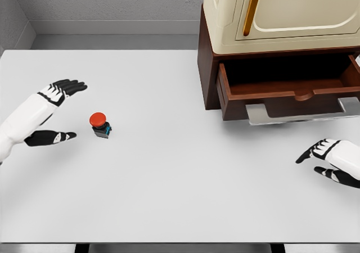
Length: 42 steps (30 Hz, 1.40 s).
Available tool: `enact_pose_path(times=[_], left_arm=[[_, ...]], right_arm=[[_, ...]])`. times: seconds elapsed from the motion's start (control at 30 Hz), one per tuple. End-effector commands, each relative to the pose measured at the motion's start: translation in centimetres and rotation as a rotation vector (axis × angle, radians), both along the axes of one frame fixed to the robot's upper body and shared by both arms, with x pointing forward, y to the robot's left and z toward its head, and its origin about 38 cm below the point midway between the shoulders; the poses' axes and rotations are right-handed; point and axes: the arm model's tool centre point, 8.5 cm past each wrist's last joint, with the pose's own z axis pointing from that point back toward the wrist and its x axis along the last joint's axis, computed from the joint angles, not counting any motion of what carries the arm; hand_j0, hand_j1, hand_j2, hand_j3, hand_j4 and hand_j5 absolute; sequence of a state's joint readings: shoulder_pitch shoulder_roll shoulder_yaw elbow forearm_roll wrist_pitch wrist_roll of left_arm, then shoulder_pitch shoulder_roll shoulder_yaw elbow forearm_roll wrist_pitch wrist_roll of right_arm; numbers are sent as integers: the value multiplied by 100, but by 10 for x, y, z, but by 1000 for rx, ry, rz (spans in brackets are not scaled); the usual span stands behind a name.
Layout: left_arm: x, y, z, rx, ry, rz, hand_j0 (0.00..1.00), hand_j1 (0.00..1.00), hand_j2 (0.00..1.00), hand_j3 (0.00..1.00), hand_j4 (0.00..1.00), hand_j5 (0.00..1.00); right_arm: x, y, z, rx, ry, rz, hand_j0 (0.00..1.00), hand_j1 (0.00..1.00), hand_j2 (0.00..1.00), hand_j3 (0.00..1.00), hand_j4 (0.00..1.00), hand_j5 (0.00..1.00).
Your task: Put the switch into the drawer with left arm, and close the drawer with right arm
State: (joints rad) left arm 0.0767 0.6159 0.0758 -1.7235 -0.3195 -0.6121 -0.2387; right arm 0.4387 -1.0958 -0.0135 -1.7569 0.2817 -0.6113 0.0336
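Note:
The switch [99, 124], a red round button on a dark base with a blue side, stands on the white table [180, 197] at the left. My left hand [59, 112] hovers just left of it, fingers spread open, thumb low and apart from the switch. The brown wooden drawer [287, 87] is pulled open at the upper right, with a grey handle [304, 112] on its front; its inside is dark and looks empty. My right hand [326, 160] is open at the right edge, below and in front of the drawer, holding nothing.
A cream-coloured cabinet [281, 11] with a yellow handle sits on top of the brown drawer unit. A grey wall runs behind the table. The table's front edge runs along the bottom of the view.

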Motion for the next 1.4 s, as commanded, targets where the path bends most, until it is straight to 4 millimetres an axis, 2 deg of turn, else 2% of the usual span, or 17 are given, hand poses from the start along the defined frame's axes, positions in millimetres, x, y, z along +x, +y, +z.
enact_pose_path(times=[0.0,0.13,0.23,0.33,0.43,0.5,0.6,0.63,0.93,1.1,1.23,1.37], left_arm=[[0,2,3,-52,3,-4,100,100,100,100,100,100],[-9,6,-1,-233,78,-34,100,100,100,100,100,100],[-13,-11,-10,-334,199,-139,100,100,100,100,100,100],[-10,-8,0,-457,216,-165,100,100,100,100,100,100],[8,-16,14,-510,214,-205,100,100,100,100,100,100],[20,-15,7,-516,287,-147,100,100,100,100,100,100],[25,-36,-17,-600,397,-117,100,100,100,100,100,100],[25,-38,-27,-637,417,-103,100,100,100,100,100,100],[36,-11,-57,-652,516,26,100,100,100,100,100,100],[37,-4,-78,-648,576,85,100,100,100,100,100,100],[39,-20,-88,-577,574,81,100,100,100,100,100,100],[43,-22,-96,-575,584,96,100,100,100,100,100,100]], right_arm=[[0,2,2,7,-5,4,62,62,62,62,62,62],[2,1,4,3,-9,3,63,63,63,63,63,63],[4,1,7,-4,-17,7,67,67,67,67,67,67],[6,0,10,-6,-22,9,67,67,67,67,67,67],[6,0,11,-9,-24,11,67,67,67,67,67,67],[7,-1,13,-19,-21,13,67,67,67,67,67,67],[8,-2,14,-23,-20,14,67,67,67,67,67,67],[8,-2,15,-21,-20,15,67,67,67,67,67,67],[9,-4,18,-37,-19,21,66,66,66,66,66,66],[9,-4,19,-43,-17,26,66,66,66,66,66,66],[10,-5,20,-48,-16,26,66,66,66,66,66,66],[11,-6,22,-54,-17,28,66,66,66,66,66,66]])
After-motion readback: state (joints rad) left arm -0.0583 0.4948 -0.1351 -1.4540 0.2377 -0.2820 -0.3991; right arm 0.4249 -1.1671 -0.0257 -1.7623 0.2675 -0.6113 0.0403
